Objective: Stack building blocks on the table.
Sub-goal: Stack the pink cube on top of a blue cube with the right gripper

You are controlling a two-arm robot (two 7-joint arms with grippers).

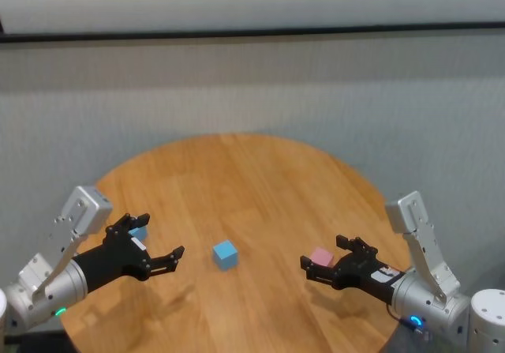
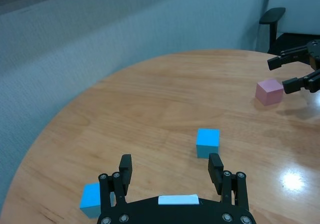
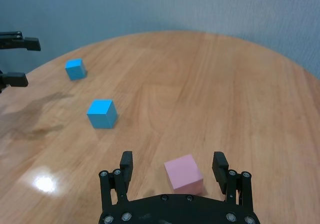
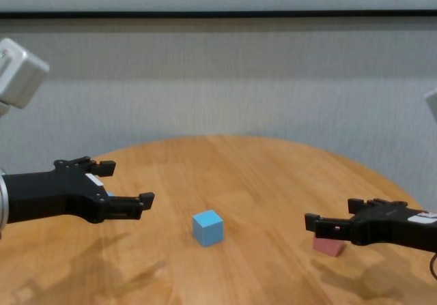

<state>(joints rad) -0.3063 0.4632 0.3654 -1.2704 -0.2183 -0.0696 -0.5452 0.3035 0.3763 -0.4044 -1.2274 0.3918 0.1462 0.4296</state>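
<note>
Three cubes unstacked, both pincers spread wide and holding nothing.
On the round wooden surface, the left pincer hovers by one blue cube; another blue cube sits mid-surface; the right pincer hovers over the pink cube.

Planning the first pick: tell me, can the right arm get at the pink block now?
Probably yes. The right gripper is open, the pink block lies just ahead between its fingers, and nothing stands between them on the table.
</note>
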